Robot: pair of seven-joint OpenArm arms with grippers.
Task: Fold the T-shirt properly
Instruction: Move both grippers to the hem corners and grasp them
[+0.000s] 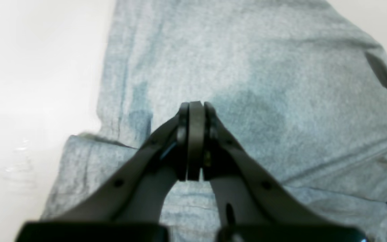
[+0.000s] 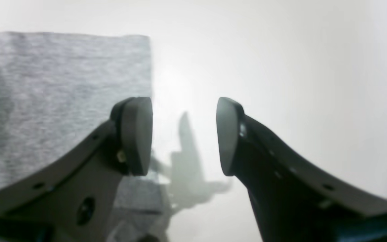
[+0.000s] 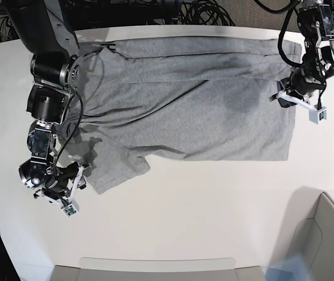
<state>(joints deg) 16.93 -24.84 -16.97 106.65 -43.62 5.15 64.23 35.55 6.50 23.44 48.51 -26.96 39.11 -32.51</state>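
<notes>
Right now you have one T-shirt [image 3: 225,117] and two grippers over one white table [image 3: 172,216]. The grey shirt lies across the far half of the table, one broad panel reaching toward the base view's right, with several long folds along its far side and one short flap, likely a sleeve, angled toward the near left.

Your left gripper [image 1: 196,107] has its two fingers pressed together with no fabric between them; it sits over the shirt's right-hand part, though whether the tips touch the cloth you can't quite tell from these views. Your right gripper [image 2: 184,136] stands partly open, two dark fingers well apart, nothing held, and one shadow shows on the table between them. One finger overlaps the edge of the grey cloth in the right wrist view, the other has white tabletop behind it.

At the base view's bottom right you can see one grey box-like object [image 3: 330,234], only partly in frame.
</notes>
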